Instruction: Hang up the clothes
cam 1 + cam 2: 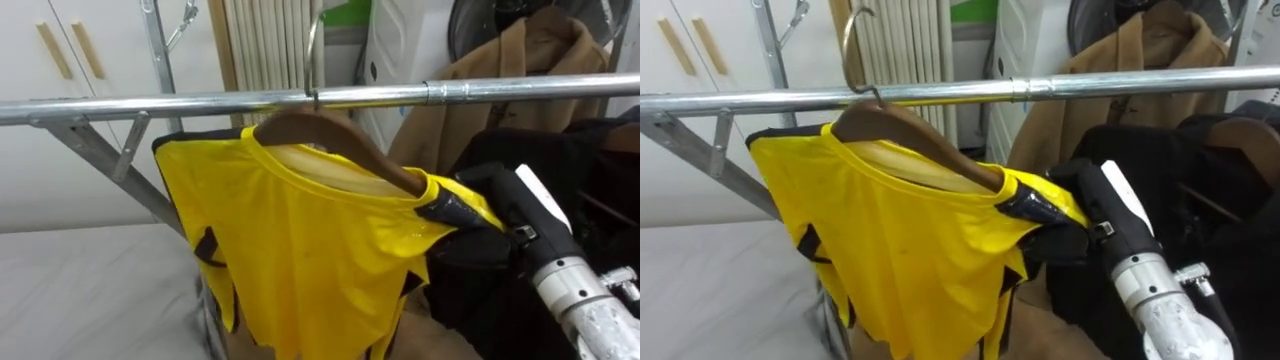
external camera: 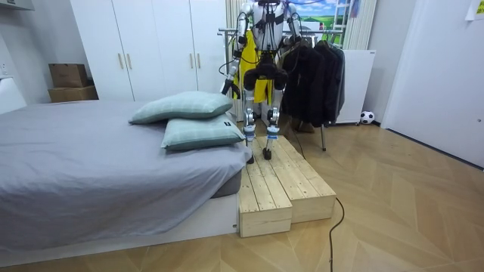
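A: Start at the left. What is there?

B: A white cupboard with 2 wooden handles, and below it the grey bed. The slanted brace of the clothes rack rises from there to the metal rail, which runs right across.

A: And the garment?

B: The yellow shirt is on a wooden hanger, and the hanger's hook is in front of the rail, not yet over it. The hanger is tilted, its right end lower than its left, and the shirt drapes down in front of the bed's edge.

A: Which hand is on it?

B: The right hand, reaching in from the lower right. Its dark fingers are curled over the shirt's right shoulder, where the hanger ends, with the thumb underneath, pinching the cloth.

A: The left hand?

B: In the room view the left hand hangs low at the robot's side; it is open.

A: Further right?

B: A brown coat and dark clothes hang farther back than the rail, behind the right arm.

A: Where does the robot stand?

B: On a wooden platform beside the bed, facing the rack
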